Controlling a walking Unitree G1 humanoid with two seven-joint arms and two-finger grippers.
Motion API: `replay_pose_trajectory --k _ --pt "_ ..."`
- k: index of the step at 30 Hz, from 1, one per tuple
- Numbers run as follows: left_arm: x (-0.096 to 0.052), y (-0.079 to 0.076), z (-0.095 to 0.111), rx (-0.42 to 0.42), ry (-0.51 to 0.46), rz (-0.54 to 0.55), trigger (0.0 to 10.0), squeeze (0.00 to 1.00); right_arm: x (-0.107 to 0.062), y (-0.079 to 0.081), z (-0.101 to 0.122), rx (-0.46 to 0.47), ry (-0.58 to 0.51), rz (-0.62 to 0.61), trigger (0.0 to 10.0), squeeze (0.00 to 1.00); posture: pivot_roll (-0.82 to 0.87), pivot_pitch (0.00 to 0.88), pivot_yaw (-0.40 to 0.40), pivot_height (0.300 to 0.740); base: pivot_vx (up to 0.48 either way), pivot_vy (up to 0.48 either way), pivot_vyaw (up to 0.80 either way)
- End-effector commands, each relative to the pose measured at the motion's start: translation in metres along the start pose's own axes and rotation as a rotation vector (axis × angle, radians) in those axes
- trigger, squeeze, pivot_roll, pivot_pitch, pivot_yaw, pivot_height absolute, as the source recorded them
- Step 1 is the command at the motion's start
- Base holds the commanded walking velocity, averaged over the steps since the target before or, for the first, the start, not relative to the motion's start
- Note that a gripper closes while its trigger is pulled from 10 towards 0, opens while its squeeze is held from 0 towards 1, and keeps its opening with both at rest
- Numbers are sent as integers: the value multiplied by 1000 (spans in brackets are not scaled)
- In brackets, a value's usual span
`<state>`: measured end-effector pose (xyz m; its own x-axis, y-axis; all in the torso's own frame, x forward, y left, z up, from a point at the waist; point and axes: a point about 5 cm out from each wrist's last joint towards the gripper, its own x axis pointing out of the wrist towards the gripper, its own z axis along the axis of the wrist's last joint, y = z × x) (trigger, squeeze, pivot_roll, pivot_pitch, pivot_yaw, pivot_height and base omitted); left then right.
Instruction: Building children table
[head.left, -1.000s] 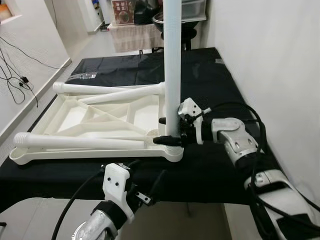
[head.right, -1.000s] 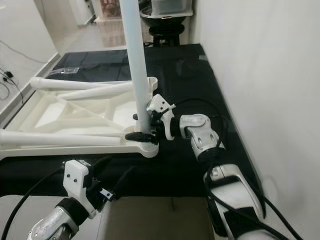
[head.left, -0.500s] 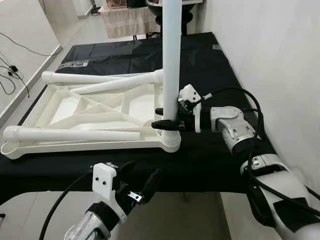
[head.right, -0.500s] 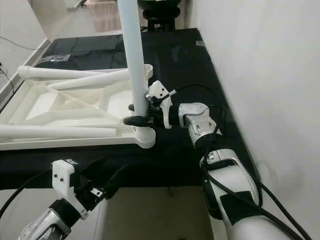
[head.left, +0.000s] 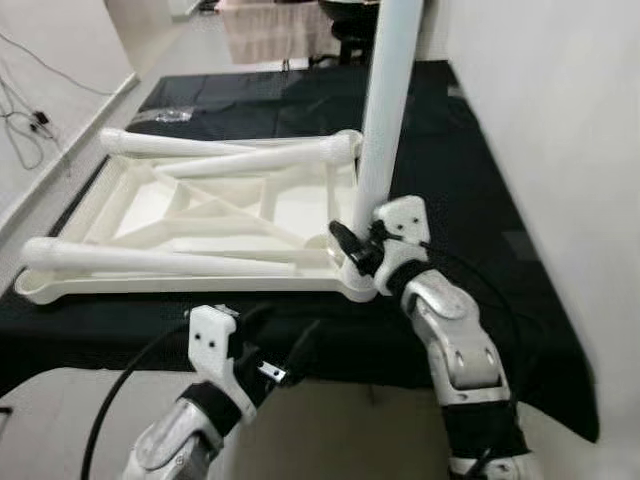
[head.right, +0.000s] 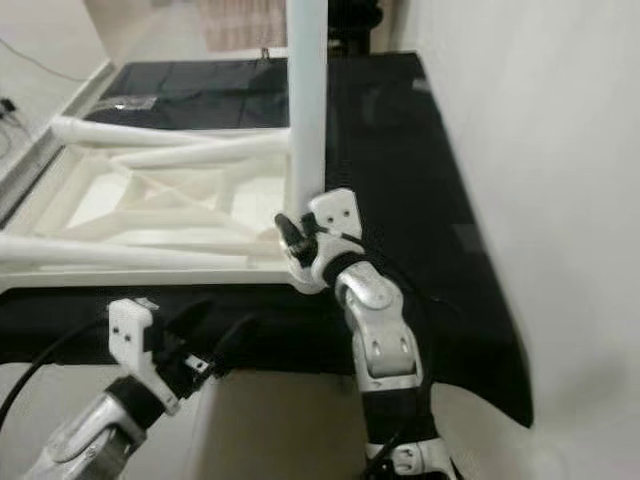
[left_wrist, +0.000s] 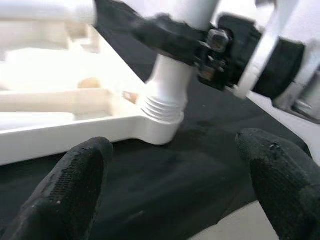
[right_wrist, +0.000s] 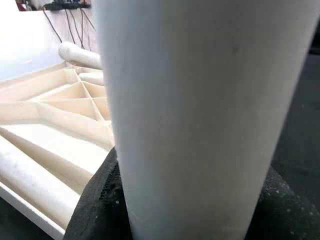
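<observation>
An upside-down white table top (head.left: 130, 215) lies on a black-covered surface (head.left: 470, 200). One white leg (head.left: 387, 110) stands upright in its near right corner socket (left_wrist: 162, 112). My right gripper (head.left: 352, 247) is shut on this leg just above the socket; the leg (right_wrist: 200, 100) sits between its black fingers (right_wrist: 95, 210). Three loose white legs lie on the table top, one along the near edge (head.left: 170, 260). My left gripper (head.left: 285, 338) hovers open below the surface's front edge, its fingertips (left_wrist: 75, 185) spread wide and aimed at the socket.
A white wall (head.left: 560, 150) runs close along the right side. A clear plastic bag (head.left: 172, 115) lies on the black cover beyond the table top. Cables (head.left: 30, 110) hang against the wall at the left.
My right arm now reaches the leg from the front rather than from the right. The right gripper stays on the upright leg; the left stays open.
</observation>
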<state>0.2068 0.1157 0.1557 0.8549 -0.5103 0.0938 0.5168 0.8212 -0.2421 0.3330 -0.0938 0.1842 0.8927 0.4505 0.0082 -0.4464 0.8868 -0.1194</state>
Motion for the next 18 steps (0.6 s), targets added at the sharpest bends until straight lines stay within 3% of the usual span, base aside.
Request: replay_pose_trajectory --k 1,4,5,6,7,8,9,11,12,13,15,16,17,18 --pt "-2 3 -7 6 47 24 10000 0 -5 -10 -36 37 162 -69 0 0 -64 147 41 740 0 0 0" --pt "-2 4 -7 7 48 28 10000 0 -4 -8 -34 39 162 -51 0 0 -64 147 41 740 0 0 0" --pt "-2 5 -7 6 48 28 10000 0 -3 -6 -32 49 157 -32 1882 0 -64 147 41 740 0 0 0" --pt "-2 5 -7 6 48 28 10000 0 -3 -6 -32 49 157 -32 1882 0 -64 147 41 740 0 0 0" --pt "0 5 -7 4 49 16 10000 0 -2 1 -23 67 132 27 10000 612 -72 130 42 740 0 0 0" --pt "2 4 -7 3 51 -1 10000 0 2 10 -13 86 98 173 10000 1000 -72 127 44 740 0 0 0" --pt "2 4 -7 3 51 -1 10000 0 2 10 -13 86 98 173 10000 1000 -72 127 44 740 0 0 0" --pt "6 3 -8 4 57 -27 10000 0 6 14 7 66 16 376 10000 1000 -70 116 49 740 0 0 0" --pt "6 3 -8 4 57 -27 10000 0 6 14 7 66 16 376 10000 1000 -70 116 49 740 0 0 0" --pt "6 3 -9 4 60 -31 10000 0 9 10 14 82 -3 472 10000 937 -72 111 53 740 0 0 0" --pt "7 4 -9 3 61 -33 10000 0 10 6 18 96 -14 522 10000 937 -72 111 53 740 0 0 0" --pt "7 4 -10 2 62 -35 10000 0 12 0 20 55 -16 575 10000 0 -63 103 56 740 0 0 0" --pt "7 4 -10 2 62 -35 10000 0 12 0 20 55 -16 575 10000 0 -63 103 56 740 0 0 0" --pt "7 4 -10 -1 61 -34 10000 0 14 -7 14 -23 16 722 10000 0 -53 102 55 740 0 0 0"
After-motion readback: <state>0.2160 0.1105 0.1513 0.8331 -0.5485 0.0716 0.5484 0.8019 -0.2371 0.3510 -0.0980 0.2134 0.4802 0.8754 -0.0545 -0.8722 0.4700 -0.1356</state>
